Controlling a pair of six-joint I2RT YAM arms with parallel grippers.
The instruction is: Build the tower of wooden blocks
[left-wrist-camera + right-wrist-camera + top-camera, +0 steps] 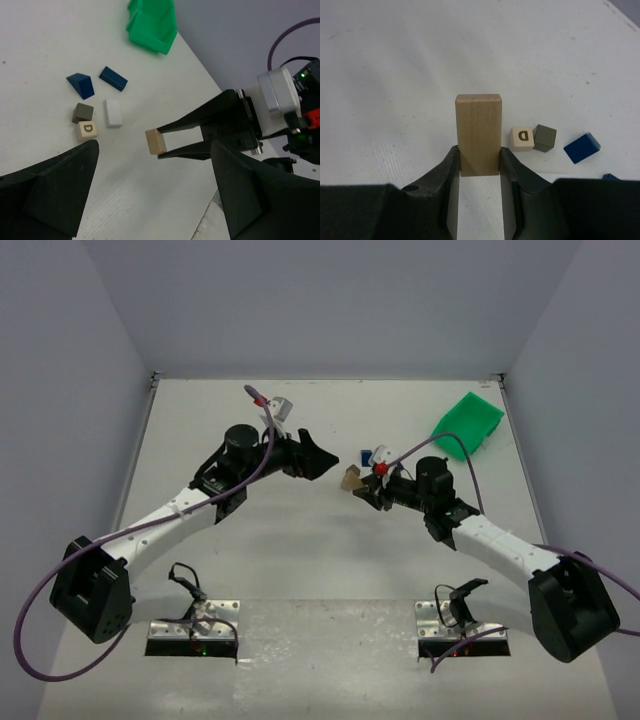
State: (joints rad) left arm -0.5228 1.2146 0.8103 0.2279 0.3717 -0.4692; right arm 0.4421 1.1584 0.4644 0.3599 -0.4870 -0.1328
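Partly hidden: tan block (478,131) base in right hand (479,159).

White matte table (330,580) spreads under the left gripper (325,462) and right gripper (362,488). Plain pale grey back wall (330,300) beyond both. Left wall (60,390) outboard of left gripper, right wall (590,370) outboard of right. Light soft, even; shadows faint.

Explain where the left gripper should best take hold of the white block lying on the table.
I would come from straight above and close on the two short ends of the white block. It lies flat, and those ends look free, while the grey cube and the D cube sit close beside one long side.
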